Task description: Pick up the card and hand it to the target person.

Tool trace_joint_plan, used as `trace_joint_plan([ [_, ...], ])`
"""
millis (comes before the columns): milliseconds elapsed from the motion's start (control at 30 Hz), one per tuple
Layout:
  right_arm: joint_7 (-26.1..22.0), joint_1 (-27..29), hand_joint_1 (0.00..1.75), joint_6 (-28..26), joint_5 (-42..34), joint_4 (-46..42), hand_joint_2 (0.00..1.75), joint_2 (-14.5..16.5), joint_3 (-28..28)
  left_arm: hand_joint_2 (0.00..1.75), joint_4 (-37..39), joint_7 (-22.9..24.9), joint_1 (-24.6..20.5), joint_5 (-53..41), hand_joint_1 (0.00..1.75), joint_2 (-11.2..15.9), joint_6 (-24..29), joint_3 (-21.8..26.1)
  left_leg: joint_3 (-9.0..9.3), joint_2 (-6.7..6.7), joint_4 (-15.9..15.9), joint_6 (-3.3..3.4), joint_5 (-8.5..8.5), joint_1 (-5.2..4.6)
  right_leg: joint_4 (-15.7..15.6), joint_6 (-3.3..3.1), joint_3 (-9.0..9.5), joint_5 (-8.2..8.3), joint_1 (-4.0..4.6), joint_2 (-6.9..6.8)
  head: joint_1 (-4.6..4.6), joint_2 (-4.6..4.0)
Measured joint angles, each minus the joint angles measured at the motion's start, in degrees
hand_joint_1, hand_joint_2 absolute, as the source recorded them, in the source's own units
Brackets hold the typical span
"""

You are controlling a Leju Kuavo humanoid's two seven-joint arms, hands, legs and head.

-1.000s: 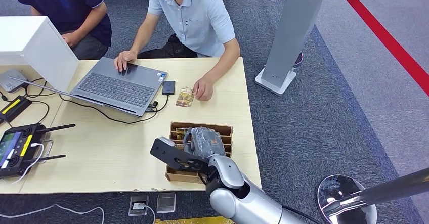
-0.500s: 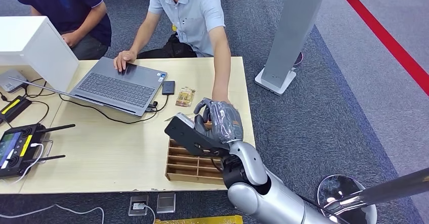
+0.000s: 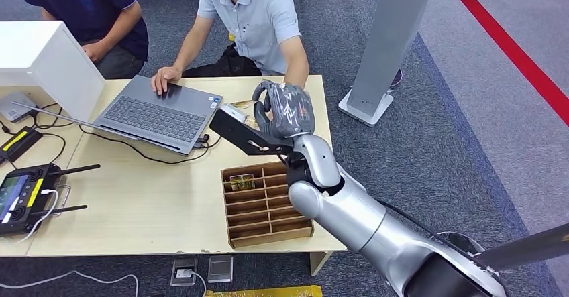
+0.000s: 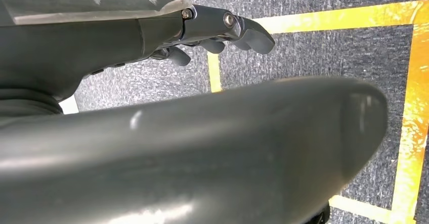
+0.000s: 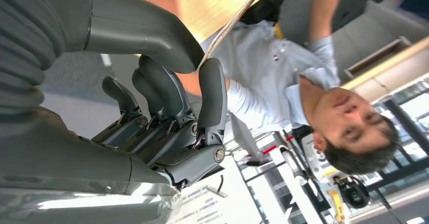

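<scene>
My right hand is raised over the far side of the table, just in front of the person in the light blue shirt. It pinches a thin tan card between thumb and fingers. The person's forearm reaches down behind my hand, and their hand is hidden by it. Another gold card stands in the wooden slotted box near the table's front edge. My left hand hangs over the carpet with nothing in it.
An open laptop with the person's other hand on it lies to the left. A white box, a controller and cables sit further left. A second person sits at the far left. A grey stand rises to the right.
My right hand lifted out of the wooden box and travelled up and away toward the person, carrying the card. The person's arm came forward to meet it.
</scene>
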Motion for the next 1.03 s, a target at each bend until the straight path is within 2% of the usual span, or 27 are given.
trace_joint_plan([
  [267, 1.10, -6.80, 1.54, 1.68, 1.46, 18.38, 1.75, 5.28, 0.34, 0.00, 0.00, 0.43, -0.10, -0.78, 0.00, -0.03, -0.27, -0.61, -0.05, 0.00, 0.00, 0.00, 0.00, 0.00, 0.00, 0.00, -0.09, 0.00, 0.00, 0.00, 0.03, 0.00],
  [533, 0.90, -10.05, 1.54, 1.98, 1.90, 28.02, 1.75, 8.52, 0.64, 0.00, 0.00, 0.54, -0.38, -0.94, 0.00, -0.03, -0.66, -1.20, -0.05, 0.00, 0.00, 0.00, 0.00, 0.00, -0.01, 0.00, -0.09, 0.00, 0.00, 0.02, 0.02, 0.00],
  [667, 0.11, -11.07, 0.00, 1.54, 1.90, 31.27, 1.75, 9.85, 0.80, 0.00, 0.00, 0.52, -0.36, -0.85, 0.00, -0.06, -0.76, -1.69, -0.04, 0.01, 0.00, 0.00, 0.00, 0.00, 0.00, 0.00, -0.10, 0.00, 0.00, 0.03, 0.01, 0.00],
  [1033, -2.62, -12.31, 0.00, -0.44, -0.69, 34.25, 1.75, 11.50, 1.35, 0.00, 0.00, -0.09, -0.33, 0.11, 0.00, -0.08, -0.77, -1.79, -0.04, 0.02, 0.01, 0.00, 0.00, 0.00, -0.01, 0.00, -0.10, 0.00, 0.00, 0.03, 0.01, 0.00],
])
